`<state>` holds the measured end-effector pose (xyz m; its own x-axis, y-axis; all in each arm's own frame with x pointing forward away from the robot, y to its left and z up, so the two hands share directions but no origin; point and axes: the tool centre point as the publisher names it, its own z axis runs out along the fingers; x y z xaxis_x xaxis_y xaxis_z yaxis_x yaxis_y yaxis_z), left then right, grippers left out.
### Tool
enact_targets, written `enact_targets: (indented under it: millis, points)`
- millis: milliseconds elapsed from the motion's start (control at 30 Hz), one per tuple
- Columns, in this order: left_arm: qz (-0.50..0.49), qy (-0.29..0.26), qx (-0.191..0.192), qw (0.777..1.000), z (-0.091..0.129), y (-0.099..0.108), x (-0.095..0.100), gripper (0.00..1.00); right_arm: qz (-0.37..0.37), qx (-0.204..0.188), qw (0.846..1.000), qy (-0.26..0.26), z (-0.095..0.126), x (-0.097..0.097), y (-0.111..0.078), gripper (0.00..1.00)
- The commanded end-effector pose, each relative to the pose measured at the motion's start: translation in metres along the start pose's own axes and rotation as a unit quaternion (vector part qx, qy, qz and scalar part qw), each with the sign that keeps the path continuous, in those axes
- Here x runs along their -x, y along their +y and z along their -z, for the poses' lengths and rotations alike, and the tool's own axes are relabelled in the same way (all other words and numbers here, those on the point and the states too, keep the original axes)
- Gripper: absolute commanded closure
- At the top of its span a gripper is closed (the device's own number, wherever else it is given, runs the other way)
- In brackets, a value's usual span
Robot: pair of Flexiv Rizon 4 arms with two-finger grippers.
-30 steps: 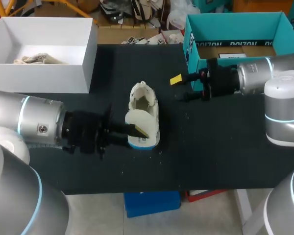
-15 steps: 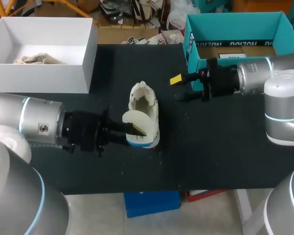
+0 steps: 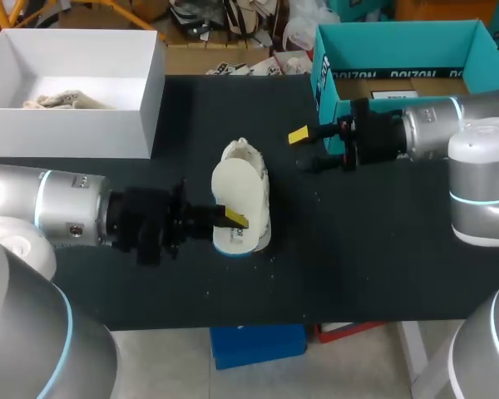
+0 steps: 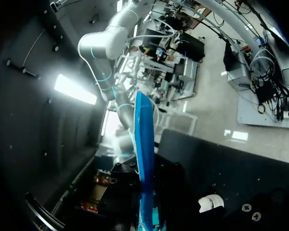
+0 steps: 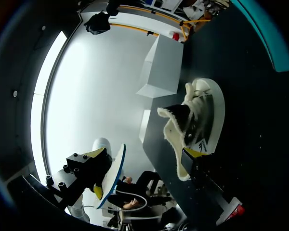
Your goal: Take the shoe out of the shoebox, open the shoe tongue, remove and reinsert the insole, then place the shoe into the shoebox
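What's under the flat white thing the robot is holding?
The shoe sits under the insole, which the left gripper grips by its edge. One end and one side of the shoe show; the insole hides part of its opening from above, but some of the inside shows.

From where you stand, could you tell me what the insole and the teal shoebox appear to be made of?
The insole looks like thin foam, probably: matte cream top, blue underside, slim edge, gripped by the left hand. The teal shoebox looks like cardboard: matte flat walls meeting at sharp folds, plain brown floor inside.
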<state>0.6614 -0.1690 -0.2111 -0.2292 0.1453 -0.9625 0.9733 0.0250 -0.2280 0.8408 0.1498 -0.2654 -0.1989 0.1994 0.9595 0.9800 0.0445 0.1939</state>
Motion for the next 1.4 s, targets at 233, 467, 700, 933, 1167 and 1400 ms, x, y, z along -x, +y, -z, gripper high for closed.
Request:
enact_targets:
  millis: [233,467,700,933,1167,1400]
  points:
    - [-0.123,-0.025,-0.011,0.992,-0.001,0.052,-0.034,1.0,0.0,0.002,1.0,-0.001,-0.002,0.0,0.0,0.0]
    - [-0.158,-0.003,-0.008,0.987,-0.009,0.087,-0.041,1.0,0.0,0.002,1.0,-0.001,-0.002,0.0,0.0,0.0]
    - [-0.162,-0.018,-0.007,0.987,-0.017,0.108,-0.044,1.0,0.0,0.002,1.0,-0.001,-0.002,0.0,0.0,0.0]
    - [-0.181,-0.026,-0.013,0.983,-0.021,0.119,-0.043,1.0,0.0,0.002,1.0,-0.001,-0.002,0.0,0.0,0.0]
    - [-0.185,-0.032,-0.019,0.982,-0.019,0.119,-0.037,1.0,0.0,0.002,1.0,-0.001,-0.002,0.0,0.0,0.0]
    - [-0.185,-0.032,-0.019,0.982,-0.019,0.119,-0.037,1.0,0.0,-0.026,0.999,0.021,-0.014,-0.004,-0.002,0.0]
